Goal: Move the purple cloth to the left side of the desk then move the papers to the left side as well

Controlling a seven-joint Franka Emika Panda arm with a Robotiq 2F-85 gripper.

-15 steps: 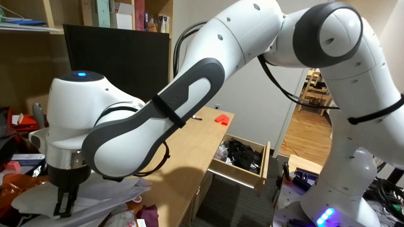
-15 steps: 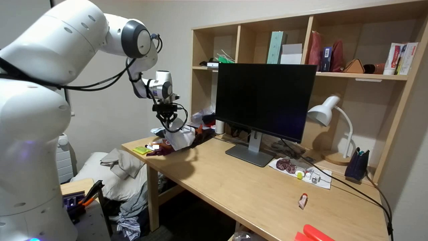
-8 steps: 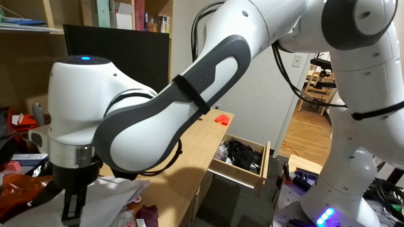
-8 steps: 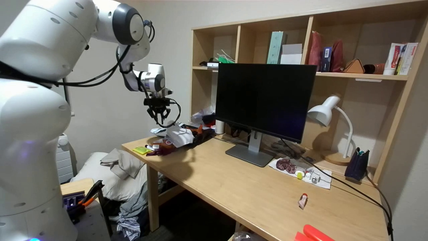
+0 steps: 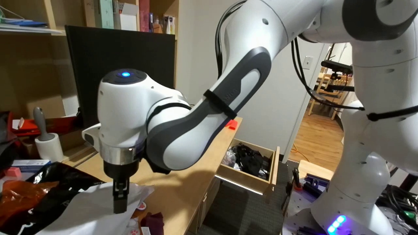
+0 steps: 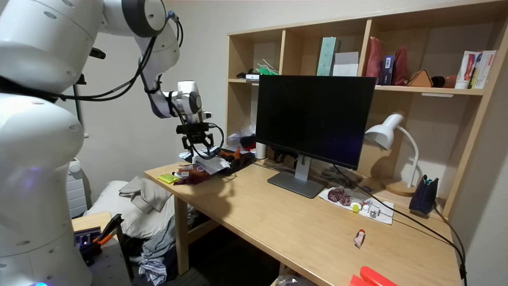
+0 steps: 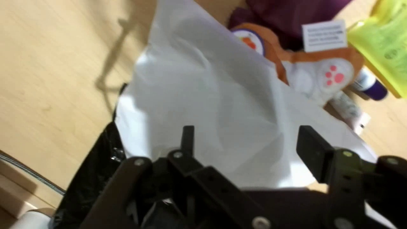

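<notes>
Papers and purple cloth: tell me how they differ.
The papers are white; the purple cloth is dark. The papers spread wide; the purple cloth is much smaller. The papers lie below the open gripper; the purple cloth lies off to one side of it. Both look rumpled and lie at the same end of the desk.

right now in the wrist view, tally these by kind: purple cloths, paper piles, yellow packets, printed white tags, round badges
Purple cloth: 1
White paper pile: 1 (how many sheets, I cannot tell)
Yellow packet: 1
Printed white tag: 1
Round badge: 1
Total: 5
</notes>
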